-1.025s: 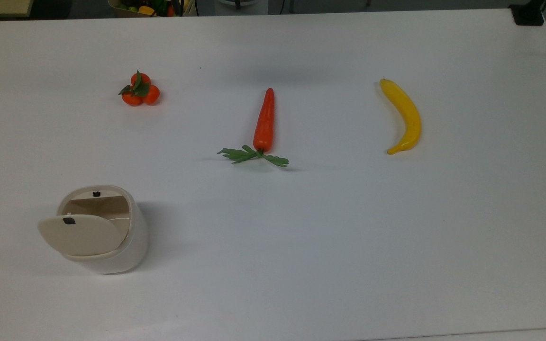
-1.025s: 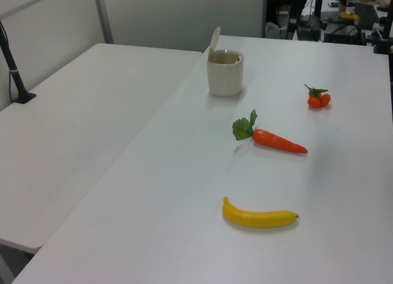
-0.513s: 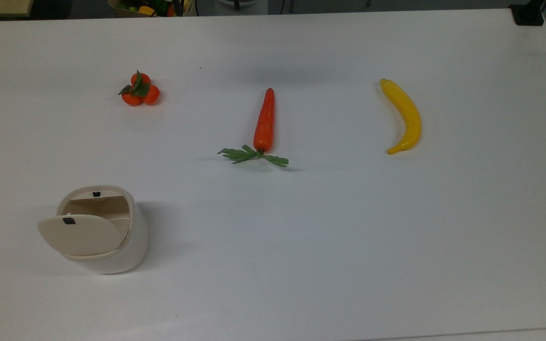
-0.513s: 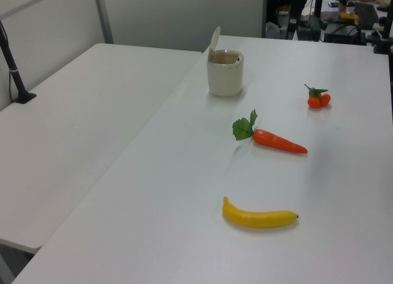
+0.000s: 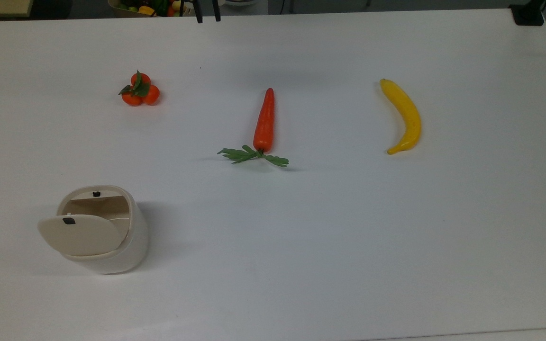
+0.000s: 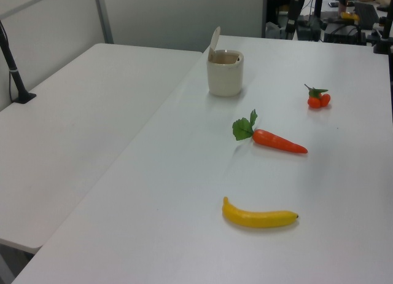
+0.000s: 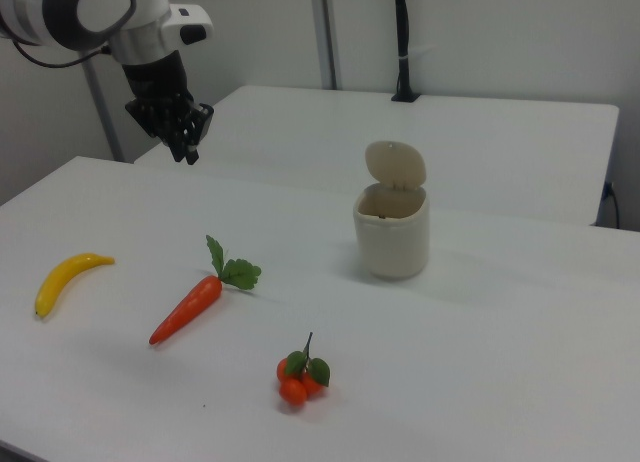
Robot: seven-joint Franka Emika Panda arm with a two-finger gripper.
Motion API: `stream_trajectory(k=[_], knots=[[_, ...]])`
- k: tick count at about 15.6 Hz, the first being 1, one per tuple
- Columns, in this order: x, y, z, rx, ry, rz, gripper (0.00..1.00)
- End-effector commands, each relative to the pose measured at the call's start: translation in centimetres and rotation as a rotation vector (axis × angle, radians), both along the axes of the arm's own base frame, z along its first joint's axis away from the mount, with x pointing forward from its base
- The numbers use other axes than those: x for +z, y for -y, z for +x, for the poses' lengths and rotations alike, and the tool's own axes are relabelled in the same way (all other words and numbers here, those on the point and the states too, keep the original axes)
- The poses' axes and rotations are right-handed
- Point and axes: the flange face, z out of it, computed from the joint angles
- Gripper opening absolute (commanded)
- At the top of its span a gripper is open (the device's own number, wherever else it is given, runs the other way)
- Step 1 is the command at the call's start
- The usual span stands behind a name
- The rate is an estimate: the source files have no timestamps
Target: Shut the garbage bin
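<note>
Here the garbage bin [image 5: 104,232] stands on the white table [image 5: 330,237], at the near left corner in the top view, with its beige lid [image 5: 79,234] swung up and the mouth uncovered. In the right view the lid [image 7: 395,164] stands upright above the far rim of the tub [image 7: 391,232]. The gripper [image 7: 188,142] hangs in the air at the right view's upper left, well apart from the bin, fingers pointing down with a narrow gap between them, holding nothing. In the top view its two dark fingertips [image 5: 199,14] show at the far edge. A carrot [image 5: 264,122] lies mid-table, a banana [image 5: 404,116] to the top view's right, and a cluster of small tomatoes [image 5: 140,90] to the left.
</note>
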Motion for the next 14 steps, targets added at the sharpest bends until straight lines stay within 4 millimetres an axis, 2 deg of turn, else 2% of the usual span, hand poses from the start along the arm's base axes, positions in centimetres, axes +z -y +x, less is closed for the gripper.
stream_trajectory(k=[1,3,6,8,10,14], knots=[[-0.2,0.3,0.0,0.015,0.022,0.017,0.00],[-0.1,0.2,0.2,0.008,0.031,0.018,0.00],[-1.0,-0.1,1.2,-0.002,0.028,0.056,0.00],[-0.9,-0.1,2.1,-0.015,0.084,0.062,0.00],[-1.8,-0.1,3.3,-0.023,0.114,0.061,0.00],[-2.3,1.4,6.1,-0.065,0.235,0.052,0.00]])
